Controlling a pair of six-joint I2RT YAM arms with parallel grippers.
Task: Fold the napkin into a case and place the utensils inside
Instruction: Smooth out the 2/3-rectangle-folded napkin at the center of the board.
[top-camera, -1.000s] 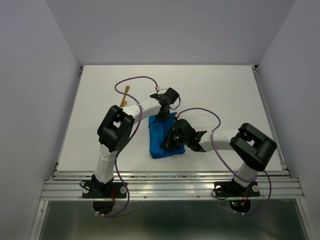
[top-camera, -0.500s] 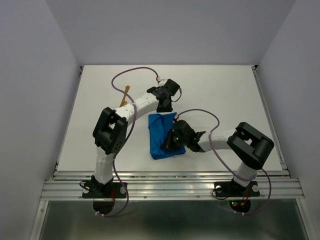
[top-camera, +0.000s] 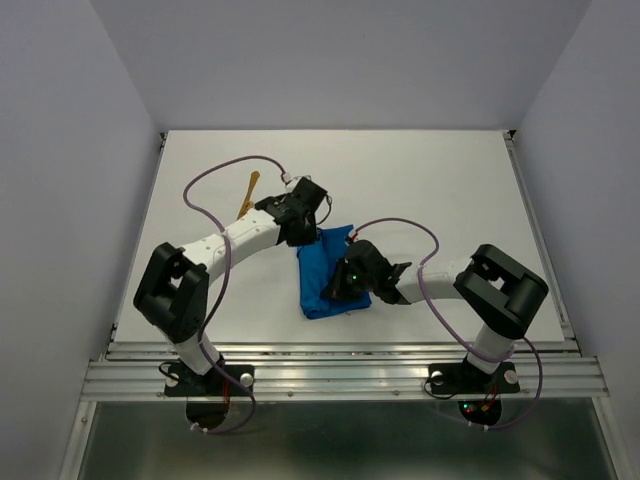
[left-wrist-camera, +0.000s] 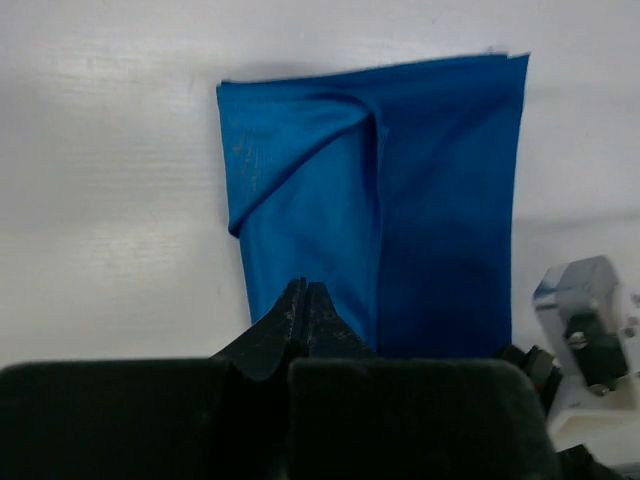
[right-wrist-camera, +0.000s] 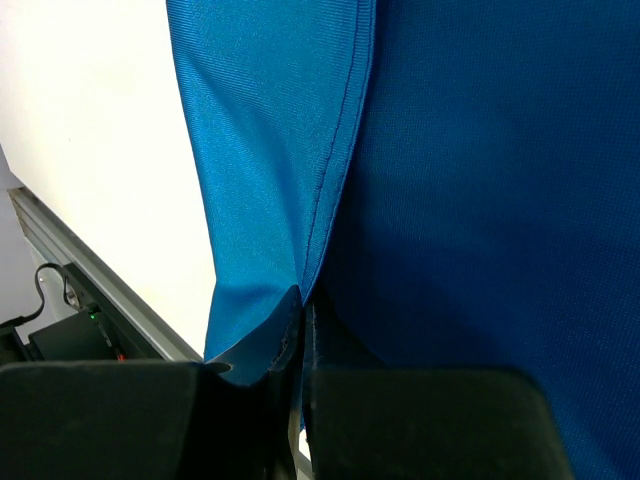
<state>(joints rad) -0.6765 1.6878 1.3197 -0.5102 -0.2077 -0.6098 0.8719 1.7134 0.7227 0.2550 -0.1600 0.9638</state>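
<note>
Napkin (top-camera: 322, 278) folded, right gripper (right-wrist-camera: 303, 303) clamped on its flap; left gripper (left-wrist-camera: 306, 292) let go, closed empty, swung toward golden utensil (top-camera: 249, 194).

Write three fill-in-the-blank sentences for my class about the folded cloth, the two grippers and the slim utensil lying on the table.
The folded cloth napkin is bright ___. The left gripper and the right gripper both have their jaws ___. The slim golden-orange utensil lies on the white table nearer the ___ arm.
Missing words: blue; shut; left.
</note>
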